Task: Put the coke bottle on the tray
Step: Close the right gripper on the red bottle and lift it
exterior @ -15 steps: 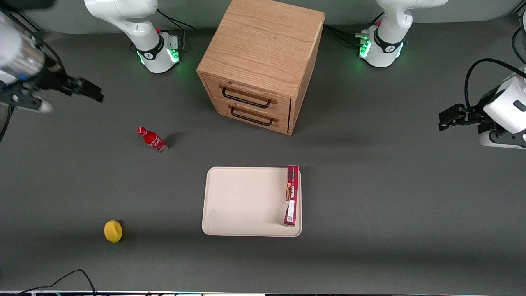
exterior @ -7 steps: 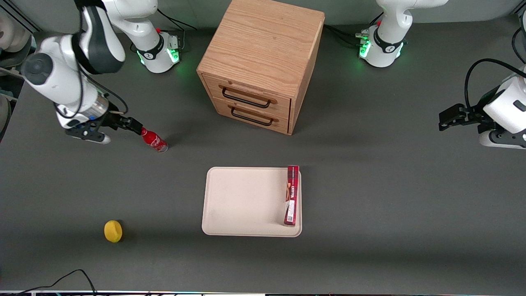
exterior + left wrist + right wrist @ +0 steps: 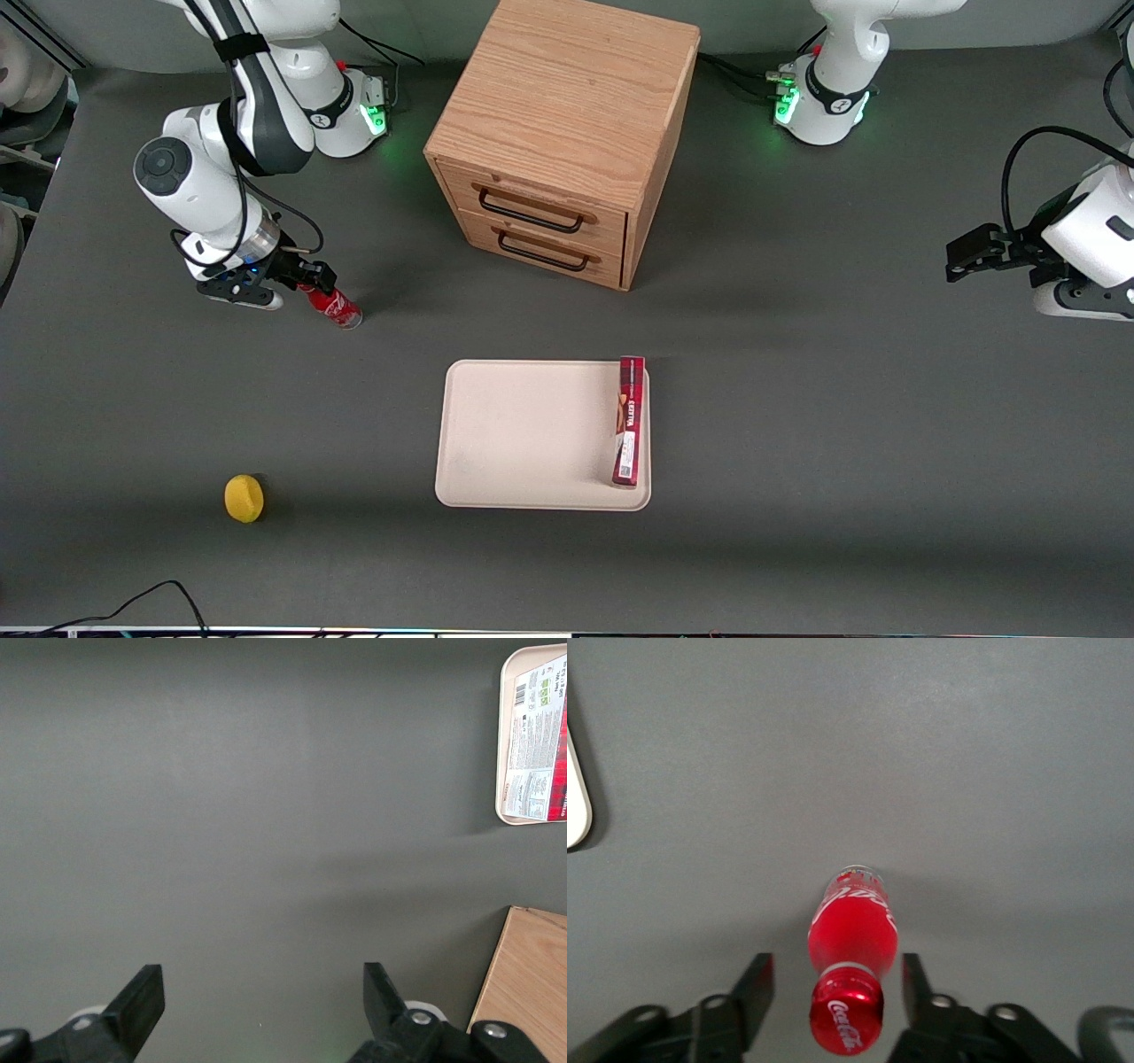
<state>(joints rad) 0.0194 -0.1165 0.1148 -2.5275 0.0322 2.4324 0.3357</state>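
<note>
A robotics lab, clearly a staged test bench. A wide dark grey matte table point(image 3: 797, 425) carries white robot arm bases point(image 3: 341, 111) bolted onto it, green status lights glowing, black cables point(image 3: 142, 598) trailing across the edge. The props sit spread out like test pieces: a light oak two-drawer cabinet point(image 3: 558, 133), a cream-beige rectangular tray point(image 3: 523, 434), a small yellow round object point(image 3: 244, 498). The working arm's black two-finger gripper point(image 3: 314, 282) hangs over the table, fingers spread.

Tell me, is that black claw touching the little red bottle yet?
Apart. The right wrist view shows the open gripper straddling the small red coke bottle near its cap, grey table visible between each finger and the bottle.
</note>
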